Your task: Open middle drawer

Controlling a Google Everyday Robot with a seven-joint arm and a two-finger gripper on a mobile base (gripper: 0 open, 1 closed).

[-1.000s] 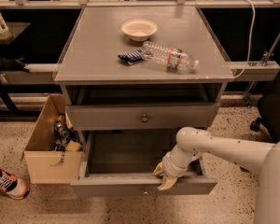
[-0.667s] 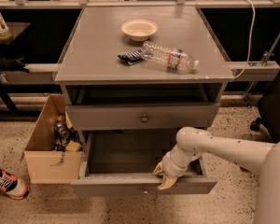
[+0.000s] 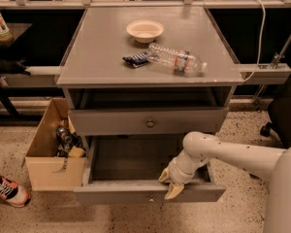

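Observation:
The middle drawer [image 3: 136,194] is pulled far out of the grey cabinet, with its dark inside showing and its small round knob on the front. My gripper [image 3: 170,183] is at the top edge of that front, right of the knob. One cream finger is inside the drawer and the other [image 3: 175,191] is over the front face, with the gripper open. My white arm [image 3: 233,154] reaches in from the right. The drawer above [image 3: 111,121], with its own round knob [image 3: 149,123], is almost closed. The lowest drawer is hidden under the open one.
On the cabinet top [image 3: 97,57] are a white bowl [image 3: 144,30], a plastic bottle lying on its side [image 3: 176,59] and a dark packet [image 3: 136,58]. A cardboard box with several items [image 3: 51,166] stands on the floor at left. A shoe [image 3: 7,191] is at the far left and a dark chair base [image 3: 281,120] at right.

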